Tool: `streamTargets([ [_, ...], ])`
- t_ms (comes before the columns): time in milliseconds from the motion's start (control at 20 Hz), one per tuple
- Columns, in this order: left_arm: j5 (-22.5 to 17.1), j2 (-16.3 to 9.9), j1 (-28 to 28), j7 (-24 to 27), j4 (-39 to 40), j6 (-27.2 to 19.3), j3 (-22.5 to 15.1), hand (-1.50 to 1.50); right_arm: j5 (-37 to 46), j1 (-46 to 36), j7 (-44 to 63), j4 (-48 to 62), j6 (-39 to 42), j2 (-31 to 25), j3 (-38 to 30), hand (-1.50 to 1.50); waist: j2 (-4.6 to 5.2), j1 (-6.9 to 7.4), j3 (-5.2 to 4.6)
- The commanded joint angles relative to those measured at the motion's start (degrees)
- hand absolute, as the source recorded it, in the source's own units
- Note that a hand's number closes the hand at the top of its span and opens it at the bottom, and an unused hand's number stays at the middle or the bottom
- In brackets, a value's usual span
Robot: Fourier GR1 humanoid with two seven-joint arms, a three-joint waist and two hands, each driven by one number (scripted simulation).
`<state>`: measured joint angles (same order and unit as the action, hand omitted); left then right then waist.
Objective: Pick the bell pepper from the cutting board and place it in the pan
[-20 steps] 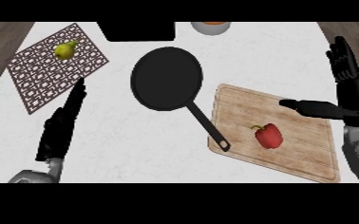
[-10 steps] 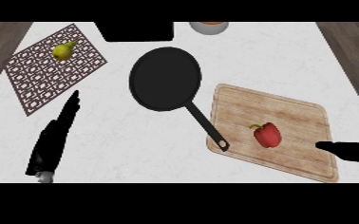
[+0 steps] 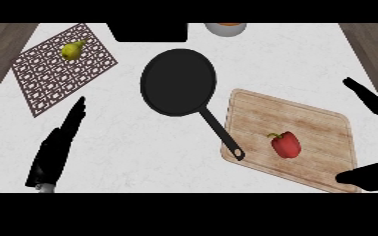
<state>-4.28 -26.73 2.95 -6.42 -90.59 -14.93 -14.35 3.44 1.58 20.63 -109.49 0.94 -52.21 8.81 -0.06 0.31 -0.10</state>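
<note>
From the head view, the red bell pepper (image 3: 286, 144) lies on the cutting board (image 3: 310, 122), apart from its edges. The pan (image 3: 179, 81) sits left, its handle overlapping the board's corner. The left hand (image 3: 57, 149) rests open, fingers straight. The right hand (image 3: 362, 172) shows only at the frame's edge; its fingers cannot be told.
</note>
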Motion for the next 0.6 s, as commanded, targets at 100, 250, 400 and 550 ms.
streamTargets([
  [100, -0.1, 0.4, 2.8, 1.1, -1.8, 1.6, 0.9, 0.00, 2.1, -8.2, 17.2, -6.6, 7.3, 0.8, 5.7, -1.50, -0.01, 0.57, 0.01],
  [250, -0.9, -0.4, -0.7, 0.6, 2.2, 4.0, 3.9, 0.00, 2.5, -14.2, 21.0, -0.4, 10.6, 5.5, 8.5, -1.50, 0.17, 0.59, 0.04],
  [400, 1.2, 1.0, -0.5, 0.5, 0.8, 3.1, 2.6, 0.00, 6.2, -14.9, 27.7, -3.2, 11.6, 9.3, 14.0, -1.50, 0.08, 0.43, 0.05],
  [550, 1.7, 2.8, -2.6, -1.9, 1.2, 2.8, 3.1, 0.00, 6.1, -20.0, 29.7, 1.9, 16.3, 12.1, 14.3, -1.50, 0.12, 0.33, 0.07],
])
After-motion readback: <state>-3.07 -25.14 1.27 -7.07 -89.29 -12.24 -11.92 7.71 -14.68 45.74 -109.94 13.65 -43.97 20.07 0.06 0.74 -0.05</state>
